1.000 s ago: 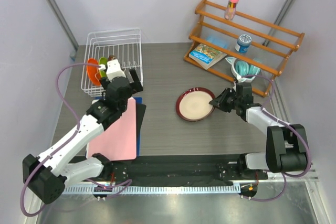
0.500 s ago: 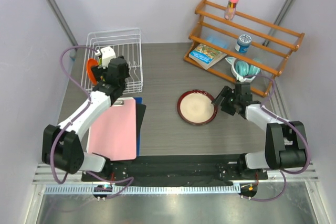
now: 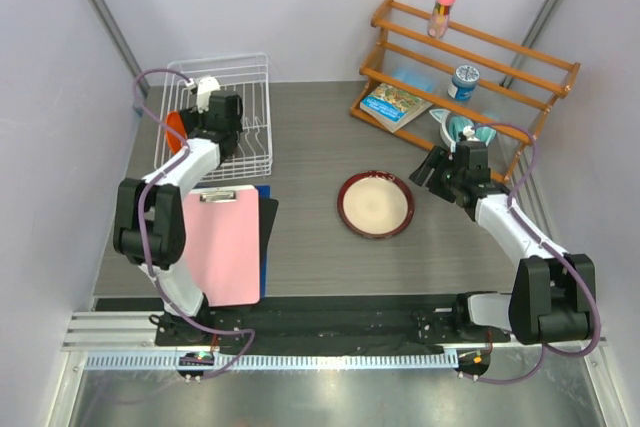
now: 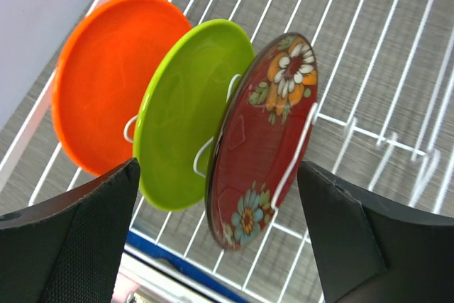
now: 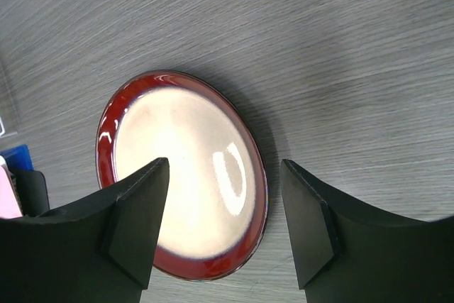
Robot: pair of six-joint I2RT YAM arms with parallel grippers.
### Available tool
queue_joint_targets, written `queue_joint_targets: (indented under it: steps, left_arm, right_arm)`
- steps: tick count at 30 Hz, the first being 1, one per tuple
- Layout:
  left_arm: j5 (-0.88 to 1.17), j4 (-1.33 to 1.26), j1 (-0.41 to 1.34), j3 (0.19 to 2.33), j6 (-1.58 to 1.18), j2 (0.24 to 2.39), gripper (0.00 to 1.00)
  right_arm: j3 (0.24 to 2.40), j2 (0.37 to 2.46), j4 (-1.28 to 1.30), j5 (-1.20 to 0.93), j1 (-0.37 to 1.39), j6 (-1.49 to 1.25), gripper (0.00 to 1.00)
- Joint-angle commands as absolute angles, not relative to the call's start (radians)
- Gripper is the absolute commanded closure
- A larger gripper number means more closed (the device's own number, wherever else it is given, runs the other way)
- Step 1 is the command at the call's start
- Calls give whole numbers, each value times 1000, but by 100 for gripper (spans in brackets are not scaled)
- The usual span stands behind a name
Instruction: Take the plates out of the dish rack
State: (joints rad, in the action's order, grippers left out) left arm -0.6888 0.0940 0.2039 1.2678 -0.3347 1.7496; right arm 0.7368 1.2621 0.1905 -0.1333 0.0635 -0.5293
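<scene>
The white wire dish rack (image 3: 250, 97) stands at the back left. Three plates stand upright in it: an orange one (image 4: 106, 83), a lime green one (image 4: 186, 115) and a dark red floral one (image 4: 262, 140). My left gripper (image 4: 218, 175) hovers open over them; its fingers flank the green and red plates without touching. From above, the left gripper (image 3: 212, 127) hides most of them, leaving only the orange plate (image 3: 173, 131) showing. The cream plate with the maroon rim (image 3: 375, 204) lies flat on the table. My right gripper (image 3: 432, 169) is open just right of it, holding nothing.
A wooden slatted shelf (image 3: 520, 62) at the back right holds a pink-capped bottle (image 3: 444, 2), a can (image 3: 464, 80) and a booklet (image 3: 395, 102). A teal and white object (image 3: 462, 130) sits at its foot, close behind the right wrist. A pink clipboard (image 3: 222, 242) lies front left.
The left arm reached out over the rack to the standing plates. The right gripper opened, let go of the cream plate and drew back toward the shelf.
</scene>
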Motion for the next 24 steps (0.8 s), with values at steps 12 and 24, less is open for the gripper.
queue_joint_targets:
  steps: [12, 24]
  left_arm:
    - [-658, 110, 170, 1393, -379, 1864, 76]
    - [-631, 127, 173, 1371, -376, 1815, 100]
  right_arm:
    - [778, 1319, 207, -137, 64, -485, 31]
    - [767, 1279, 221, -141, 64, -479, 31]
